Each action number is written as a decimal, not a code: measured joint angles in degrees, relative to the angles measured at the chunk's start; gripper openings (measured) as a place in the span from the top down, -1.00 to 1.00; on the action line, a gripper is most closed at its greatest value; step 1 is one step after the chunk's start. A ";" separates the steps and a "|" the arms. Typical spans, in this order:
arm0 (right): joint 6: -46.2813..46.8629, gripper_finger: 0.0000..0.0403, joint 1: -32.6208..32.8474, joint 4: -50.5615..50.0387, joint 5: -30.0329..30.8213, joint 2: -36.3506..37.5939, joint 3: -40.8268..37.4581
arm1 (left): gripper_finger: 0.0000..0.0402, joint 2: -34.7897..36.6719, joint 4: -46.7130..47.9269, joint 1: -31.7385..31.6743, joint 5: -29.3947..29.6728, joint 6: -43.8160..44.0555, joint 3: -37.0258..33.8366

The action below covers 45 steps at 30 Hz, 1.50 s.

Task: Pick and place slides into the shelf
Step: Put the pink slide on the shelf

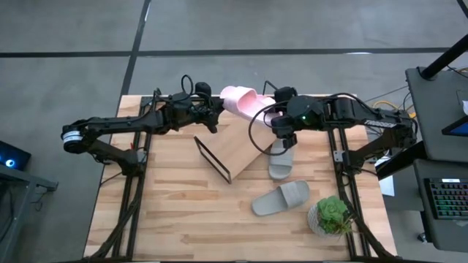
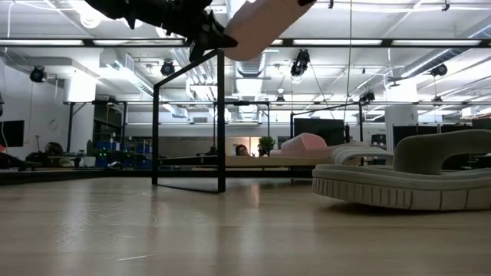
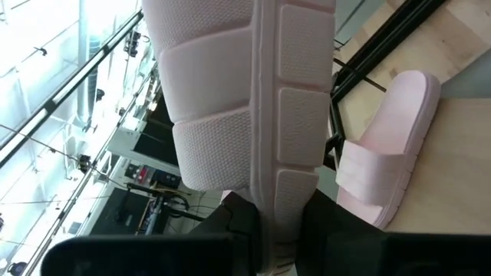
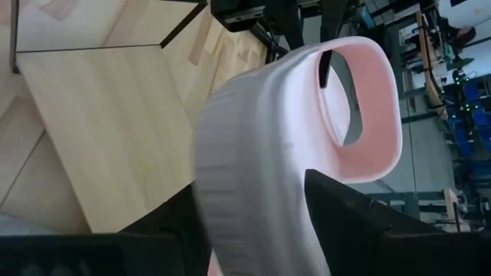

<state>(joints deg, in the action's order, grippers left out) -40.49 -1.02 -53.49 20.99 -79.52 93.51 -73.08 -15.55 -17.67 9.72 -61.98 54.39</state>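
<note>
Your left gripper (image 1: 217, 111) pinches a pink slide (image 1: 241, 98) by its toe end, lifted so it can clear the shelf (image 1: 241, 146) just below; your right gripper (image 1: 281, 126) is closing on its heel end, above the shelf's right edge; the second pink slide lies on the shelf; two grey slides (image 1: 281, 199) lie beyond it on the table; four in all.

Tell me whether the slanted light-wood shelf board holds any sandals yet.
One. In the high view the slanted light-wood shelf board holds a pale pink sandal; both grey foam sandals lie on the tabletop, and both grippers are at another pale pink sandal above it.
</note>
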 joint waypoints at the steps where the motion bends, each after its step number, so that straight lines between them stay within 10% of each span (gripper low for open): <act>1: -0.02 0.13 0.00 0.10 0.00 -0.10 0.00 | 0.88 0.00 -0.02 0.00 -0.03 0.00 0.00; 9: -8.61 0.75 0.30 3.62 0.83 -0.38 -1.60 | 0.85 0.00 0.57 -0.06 -0.20 0.56 -0.22; 22: -8.88 0.75 0.60 7.96 6.29 0.50 -8.27 | 0.17 3.06 8.44 -0.36 -2.97 8.61 -0.44; 45: -12.50 0.75 0.63 42.56 10.36 10.30 -47.55 | 0.11 21.66 12.80 -0.35 -6.39 18.11 -6.99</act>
<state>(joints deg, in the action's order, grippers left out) -52.99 -0.38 -10.93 31.35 -69.22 45.97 -51.42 -2.75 -18.02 3.33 -43.87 47.40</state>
